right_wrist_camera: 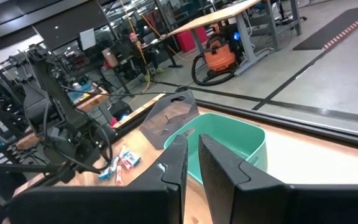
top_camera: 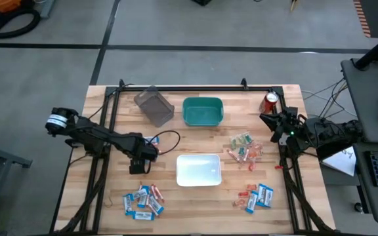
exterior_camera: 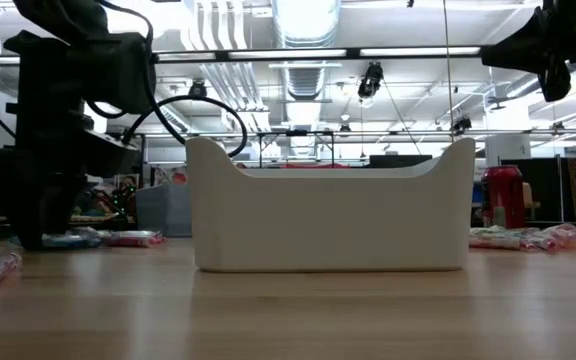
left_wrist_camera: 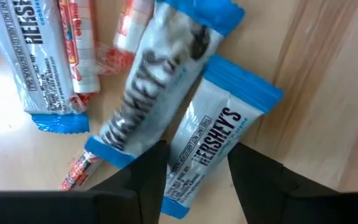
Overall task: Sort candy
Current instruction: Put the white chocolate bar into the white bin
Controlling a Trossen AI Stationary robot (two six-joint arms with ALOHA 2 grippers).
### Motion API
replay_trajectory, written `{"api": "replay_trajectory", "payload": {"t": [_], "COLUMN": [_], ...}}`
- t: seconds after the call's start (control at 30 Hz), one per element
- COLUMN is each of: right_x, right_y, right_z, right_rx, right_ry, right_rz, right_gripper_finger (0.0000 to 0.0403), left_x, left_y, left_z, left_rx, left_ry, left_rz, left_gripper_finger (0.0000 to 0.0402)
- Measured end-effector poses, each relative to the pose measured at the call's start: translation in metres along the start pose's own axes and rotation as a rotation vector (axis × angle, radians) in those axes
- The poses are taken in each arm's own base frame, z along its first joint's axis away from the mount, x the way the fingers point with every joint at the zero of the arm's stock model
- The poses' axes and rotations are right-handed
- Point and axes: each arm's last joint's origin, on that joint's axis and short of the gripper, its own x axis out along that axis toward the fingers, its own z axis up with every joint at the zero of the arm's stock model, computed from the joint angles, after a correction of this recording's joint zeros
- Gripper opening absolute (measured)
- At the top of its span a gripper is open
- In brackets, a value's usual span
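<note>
The left gripper is down at the surface, left of the white bin and behind the front-left pile of candy. In its wrist view the two dark fingers stand apart, with a blue-and-white packet lying flat in the gap between them; the fingers reach only its near end, and contact cannot be confirmed. A second packet lies alongside the first one, a third packet lies off to one side, and red-and-white sticks lie between them. The right gripper waits raised at the right edge, near the red can; its fingers are close together, a narrow slit between them, holding nothing. More candy lies in two groups right of the white bin: a mid-right group and a front-right group. The teal bin and a clear bin stand at the back. From the low view, the white bin's contents cannot be seen.
</note>
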Motion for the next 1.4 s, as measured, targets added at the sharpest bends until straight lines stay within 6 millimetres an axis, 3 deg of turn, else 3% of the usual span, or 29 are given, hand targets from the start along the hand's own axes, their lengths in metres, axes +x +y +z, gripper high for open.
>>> {"api": "replay_trajectory", "payload": {"t": [0.4, 0.7, 0.83, 1.0, 1.2, 1.3, 1.4], "right_x": [0.0, 0.0, 0.0, 0.0, 0.0, 0.0, 0.0], "right_y": [0.001, 0.002, 0.002, 0.002, 0.002, 0.002, 0.002], "right_z": [-0.001, -0.001, -0.001, -0.001, -0.001, -0.001, -0.001], "right_rx": [0.015, 0.017, 0.027, 0.027, 0.026, 0.025, 0.024], "right_ry": [0.028, 0.036, 0.036, 0.036, 0.035, 0.035, 0.035], "right_rz": [0.048, 0.065, 0.066, 0.066, 0.065, 0.065, 0.065], "right_gripper_finger": [0.0034, 0.0034, 0.0034, 0.0034, 0.0034, 0.0034, 0.0034], "left_x": [-0.011, -0.02, -0.036, -0.069, -0.109, -0.118, -0.119], "left_y": [0.002, 0.0, 0.0, -0.003, -0.008, -0.01, -0.012], "left_z": [-0.004, -0.008, -0.004, 0.02, 0.057, 0.07, 0.081], "left_rx": [-0.005, -0.006, -0.018, -0.011, 0.068, 0.086, 0.057], "left_ry": [-0.051, -0.061, -0.134, -0.424, -1.029, -1.234, -1.334], "left_rz": [-0.032, -0.164, -0.212, -0.284, -0.331, -0.316, -0.302], "left_gripper_finger": [0.0011, 0.001, 0.0009, 0.001, 0.0018, 0.0018, 0.0019]}}
